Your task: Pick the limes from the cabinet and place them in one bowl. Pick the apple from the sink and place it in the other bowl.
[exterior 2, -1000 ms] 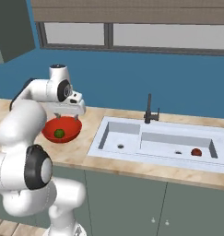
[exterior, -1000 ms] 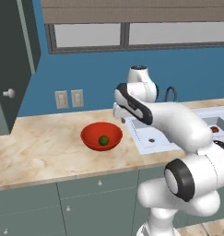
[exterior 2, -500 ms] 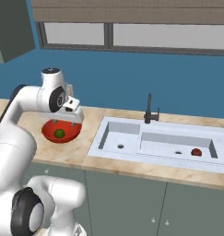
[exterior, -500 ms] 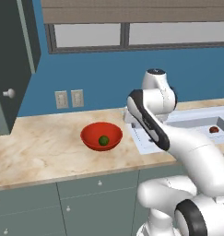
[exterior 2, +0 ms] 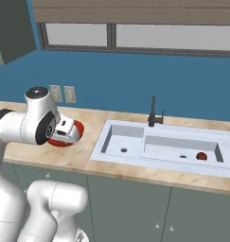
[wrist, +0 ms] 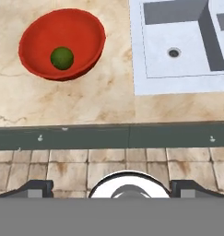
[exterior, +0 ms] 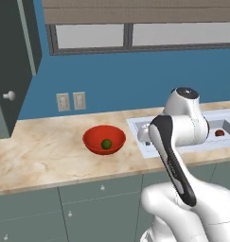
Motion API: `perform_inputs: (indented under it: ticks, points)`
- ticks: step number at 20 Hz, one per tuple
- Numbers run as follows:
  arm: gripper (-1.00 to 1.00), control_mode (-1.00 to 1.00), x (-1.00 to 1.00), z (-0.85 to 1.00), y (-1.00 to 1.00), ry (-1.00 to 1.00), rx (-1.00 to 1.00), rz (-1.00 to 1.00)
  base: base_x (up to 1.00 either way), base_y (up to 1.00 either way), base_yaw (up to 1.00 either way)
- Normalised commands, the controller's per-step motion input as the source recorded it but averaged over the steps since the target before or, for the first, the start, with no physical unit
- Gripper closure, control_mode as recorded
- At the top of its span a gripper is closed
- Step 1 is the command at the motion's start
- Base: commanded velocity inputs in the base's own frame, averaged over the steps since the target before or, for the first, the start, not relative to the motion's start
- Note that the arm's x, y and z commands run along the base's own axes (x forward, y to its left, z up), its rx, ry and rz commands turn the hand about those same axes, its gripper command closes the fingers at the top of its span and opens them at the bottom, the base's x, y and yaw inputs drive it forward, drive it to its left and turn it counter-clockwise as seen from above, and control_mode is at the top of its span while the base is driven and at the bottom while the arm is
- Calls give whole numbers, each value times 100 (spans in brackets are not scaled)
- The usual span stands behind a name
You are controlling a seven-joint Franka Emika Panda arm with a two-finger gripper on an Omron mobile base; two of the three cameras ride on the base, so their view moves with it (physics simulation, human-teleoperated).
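We see the red bowl on the marble bench, left of the sink, with 1 lime lying inside it near the middle. A small red apple lies in the sink's right basin, near its right wall. The cabinet door hangs open above the bench's left end. The pincer hangs out past the bench's front edge, above the tiled floor; its tips sit wide apart, with nothing between them
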Motion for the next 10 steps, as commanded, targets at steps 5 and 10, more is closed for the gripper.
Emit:
perform_inputs:
  ticks: [5, 10]
  points:
    - [-100, -100, -40, 28, -16, 0, -6, -1, 0, 0, 0]
    - [-100, -100, -3, 0, 0, 0, 0, -1, 0, 0, 0]
